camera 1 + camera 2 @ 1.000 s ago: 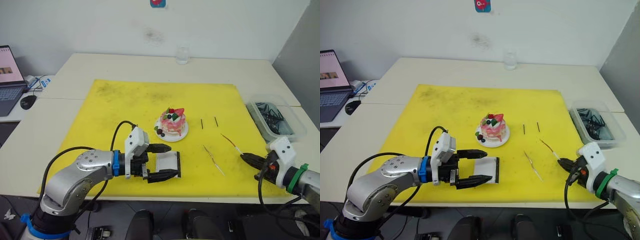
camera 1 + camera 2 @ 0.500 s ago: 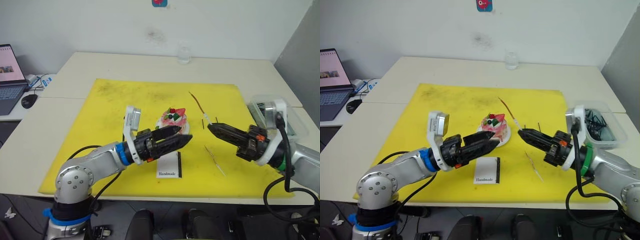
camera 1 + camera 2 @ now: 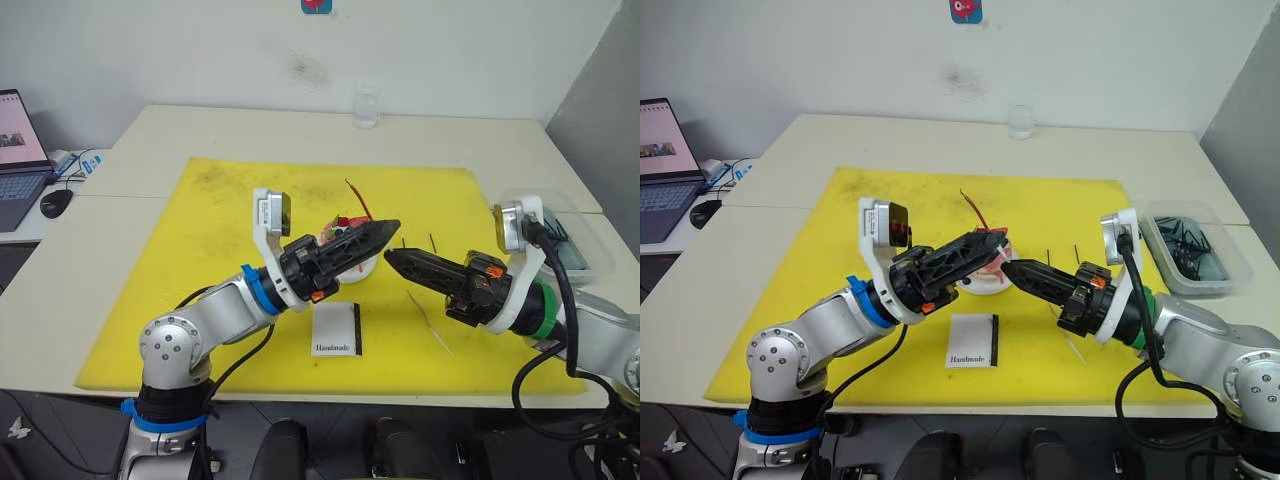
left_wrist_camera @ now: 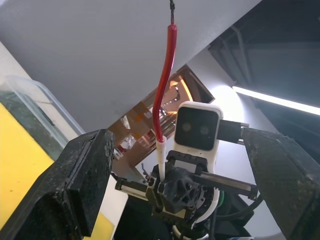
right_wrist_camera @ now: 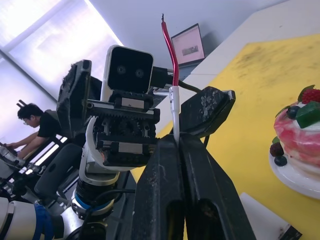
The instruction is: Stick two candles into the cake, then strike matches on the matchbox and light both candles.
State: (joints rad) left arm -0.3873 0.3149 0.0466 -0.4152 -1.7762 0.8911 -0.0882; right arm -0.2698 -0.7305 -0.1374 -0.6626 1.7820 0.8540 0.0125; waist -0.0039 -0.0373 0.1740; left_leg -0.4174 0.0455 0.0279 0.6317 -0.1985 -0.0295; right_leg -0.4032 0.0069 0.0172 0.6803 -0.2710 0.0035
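Now R gripper [image 5: 176, 142] pinching candle [image 5: 169, 47]; L gripper [image 3: 385, 229] open.

Red candle [image 5: 169, 55] with white base; pink-and-white cake [image 5: 299, 135]; white matchbox [image 3: 336, 330], black strip; yellow mat [image 3: 230, 210].

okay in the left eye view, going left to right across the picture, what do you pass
Laptop → mouse → matchbox → drinking glass → candle on the mat → clear bin.

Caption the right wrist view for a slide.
Right gripper shut on a red candle, left gripper open around it, cake beside.
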